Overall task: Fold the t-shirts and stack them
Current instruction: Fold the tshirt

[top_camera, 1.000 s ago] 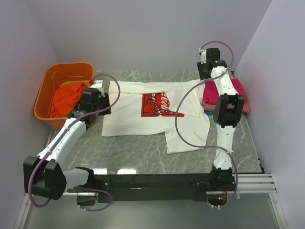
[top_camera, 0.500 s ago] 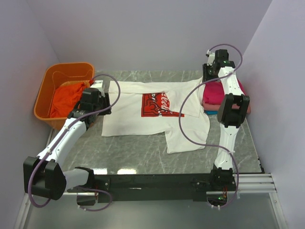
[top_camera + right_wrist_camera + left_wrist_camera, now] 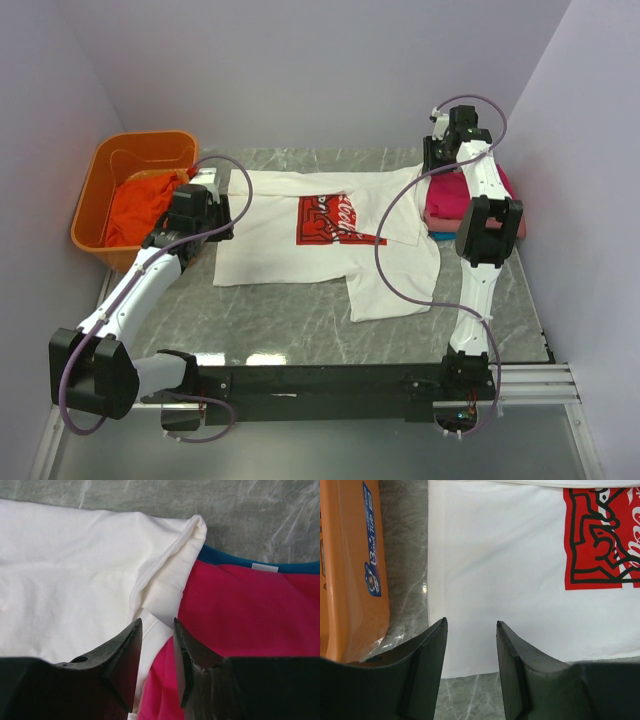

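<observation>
A white t-shirt with a red print lies spread on the marble table. One of its sleeves rests on the edge of a folded magenta t-shirt, which sits on a blue one at the right. My right gripper hovers over that sleeve's fold, jaws narrow but apart, nothing pinched between them. My left gripper stands open above the white t-shirt's near left corner, holding nothing. An orange-red t-shirt lies in the basket.
The rigid orange basket stands at the far left, its wall close beside my left fingers. The folded stack sits against the right wall. Purple cables loop from both arms over the shirt.
My right arm has moved only slightly, keeping its gripper over the sleeve at the stack, and its jaws have narrowed. The left arm and the white t-shirt have not moved.
</observation>
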`<control>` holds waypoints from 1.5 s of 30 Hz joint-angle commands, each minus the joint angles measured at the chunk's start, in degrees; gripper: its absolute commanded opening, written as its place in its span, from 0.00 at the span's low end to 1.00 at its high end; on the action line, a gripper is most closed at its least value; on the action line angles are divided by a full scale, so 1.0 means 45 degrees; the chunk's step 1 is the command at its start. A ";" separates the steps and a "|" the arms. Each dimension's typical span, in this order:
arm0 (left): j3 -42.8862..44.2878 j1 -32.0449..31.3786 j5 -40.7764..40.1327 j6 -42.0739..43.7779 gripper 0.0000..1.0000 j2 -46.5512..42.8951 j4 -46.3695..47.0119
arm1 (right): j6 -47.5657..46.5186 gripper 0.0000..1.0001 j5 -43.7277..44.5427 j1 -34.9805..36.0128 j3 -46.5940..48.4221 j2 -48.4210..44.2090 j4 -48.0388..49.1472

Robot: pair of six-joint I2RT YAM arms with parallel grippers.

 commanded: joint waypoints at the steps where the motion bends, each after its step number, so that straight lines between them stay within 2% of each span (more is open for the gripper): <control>1: 0.0006 0.0022 0.0189 0.0259 0.50 -0.0297 0.0335 | 0.0152 0.38 0.0181 -0.0081 0.0027 -0.0039 -0.0078; 6: 0.0006 0.0022 0.0189 0.0279 0.50 -0.0317 0.0355 | 0.0172 0.38 0.0240 -0.0081 -0.0031 0.0078 -0.0156; 12: 0.0006 0.0022 0.0189 0.0279 0.49 -0.0317 0.0355 | 0.0269 0.33 0.0064 -0.0081 -0.0031 0.0079 -0.0214; 25: 0.0006 0.0022 0.0208 0.0298 0.50 -0.0317 0.0374 | 0.0406 0.32 -0.0014 -0.0081 0.0125 0.0254 -0.0351; 29: 0.0025 0.0022 0.0208 0.0298 0.49 -0.0317 0.0355 | 0.0367 0.26 0.0005 -0.0081 0.0086 0.0176 -0.0351; 32: 0.0006 0.0022 0.0208 0.0298 0.49 -0.0317 0.0355 | 0.0308 0.19 0.0123 -0.0081 0.0125 0.0137 -0.0293; 34: 0.0006 0.0022 0.0208 0.0298 0.49 -0.0317 0.0355 | 0.0269 0.11 0.0298 -0.0081 0.0164 0.0059 -0.0254; 37: 0.0025 0.0022 0.0189 0.0298 0.49 -0.0317 0.0355 | 0.0211 0.05 0.0415 -0.0081 0.0086 -0.0155 -0.0059; 45: 0.0006 0.0022 0.0189 0.0298 0.49 -0.0317 0.0355 | 0.0210 0.02 0.0338 -0.0081 -0.0050 -0.0760 0.0156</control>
